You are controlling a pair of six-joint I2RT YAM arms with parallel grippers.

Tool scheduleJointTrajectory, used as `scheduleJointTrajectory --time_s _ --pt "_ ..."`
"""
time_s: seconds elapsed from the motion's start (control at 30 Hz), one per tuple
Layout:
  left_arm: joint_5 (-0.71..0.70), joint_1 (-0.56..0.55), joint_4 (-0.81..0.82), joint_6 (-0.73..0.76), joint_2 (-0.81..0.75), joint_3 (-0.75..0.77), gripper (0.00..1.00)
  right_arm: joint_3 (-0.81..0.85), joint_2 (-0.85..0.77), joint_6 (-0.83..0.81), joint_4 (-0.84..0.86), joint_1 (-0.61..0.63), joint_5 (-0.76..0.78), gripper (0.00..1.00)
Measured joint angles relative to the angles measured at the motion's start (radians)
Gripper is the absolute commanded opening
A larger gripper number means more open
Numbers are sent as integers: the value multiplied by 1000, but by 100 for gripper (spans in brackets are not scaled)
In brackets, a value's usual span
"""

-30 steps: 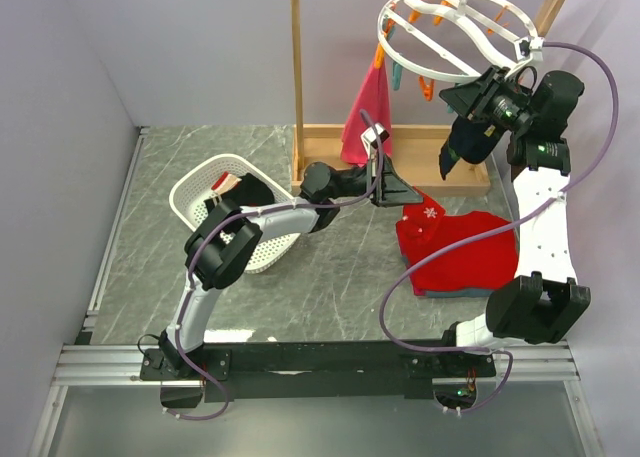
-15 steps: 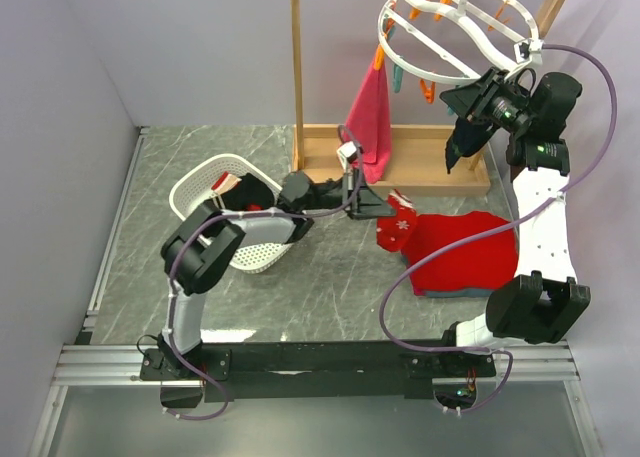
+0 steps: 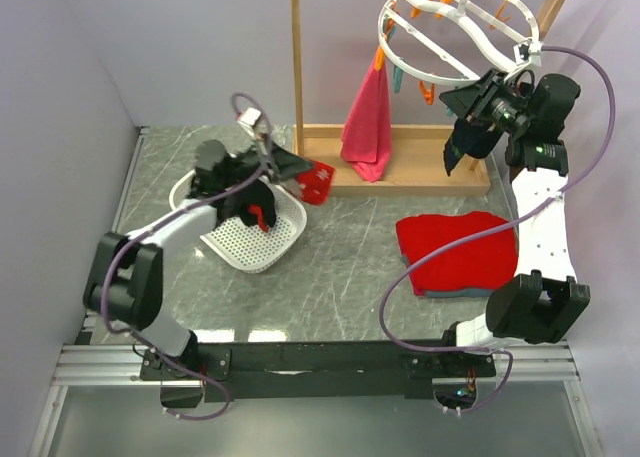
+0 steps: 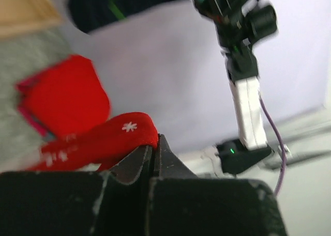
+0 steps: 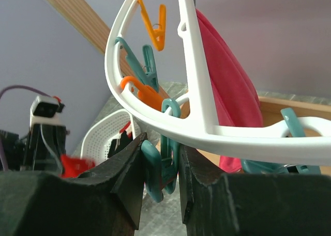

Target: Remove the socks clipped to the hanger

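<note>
Moved since earlier: left gripper (image 3: 298, 169) swung from centre frame, beside the folded red cloth (image 3: 460, 252), to upper left, red sock (image 3: 315, 180) carried along.
Left gripper: clenched on the snowflake-patterned part of the red sock, just past the right edge of the white basket (image 3: 285, 239).
Right gripper (image 5: 160, 161): up at the hanger (image 5: 217, 132), upper right of frame, jaws pressed on either side of a teal clip (image 5: 155, 174).
Dark sock (image 3: 458, 149): dangling just under the right gripper, near the wooden rack (image 3: 297, 67); grip of the clip on it hidden.
Basket contents: dark socks (image 3: 240, 192) lying inside.
Pink towel (image 3: 365, 117): hanging on the rack, no part of the job.
Step in hand: by the look of it, red sock on its way into the basket on the left; clip being squeezed on the right.
Next move, left: a little further over the basket, then jaws opened.
Next move, right: clip forced open so the dark sock comes free, without dragging the ring off its hook.
</note>
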Motion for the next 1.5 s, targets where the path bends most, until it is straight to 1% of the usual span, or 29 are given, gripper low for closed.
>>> scheduleJointTrajectory --time_s 0.1,0.23,0.43,0.57,0.67,0.77,0.87,1.03,1.07,1.1,1.2,1.37,1.5 --pt "-40 119 -194 84 -71 0 1 -5 0 5 2 0 2 0" --pt "-76 260 -355 131 -108 1 1 -6 0 10 9 0 1 0" --pt "-108 444 -507 156 -99 19 1 -6 -1 17 14 0 -3 0" --pt "-101 523 -488 140 -19 80 1 -26 -11 24 31 0 -5 0" --pt "-87 537 -442 107 71 116 1 -30 -14 26 40 0 -5 0" --pt "-84 536 -452 106 146 151 1 -36 -20 26 44 0 -4 0" --pt "-85 535 -442 101 187 161 1 -38 -23 29 46 0 -3 0" --pt "-89 529 -341 40 222 118 2 -38 -26 37 49 0 -4 0" --pt "-89 521 -323 30 222 98 4 -39 -26 38 51 0 -4 0" --pt "-89 512 -307 21 222 81 14 -39 -26 39 53 0 -5 0" --pt "-88 467 -215 -23 222 -8 26 -39 -26 40 54 0 -5 0" --pt "-85 404 -51 -132 222 -190 37 -45 -26 44 64 0 -6 0" --pt "-88 388 51 -195 193 -300 50 -50 -26 45 69 0 -6 0"
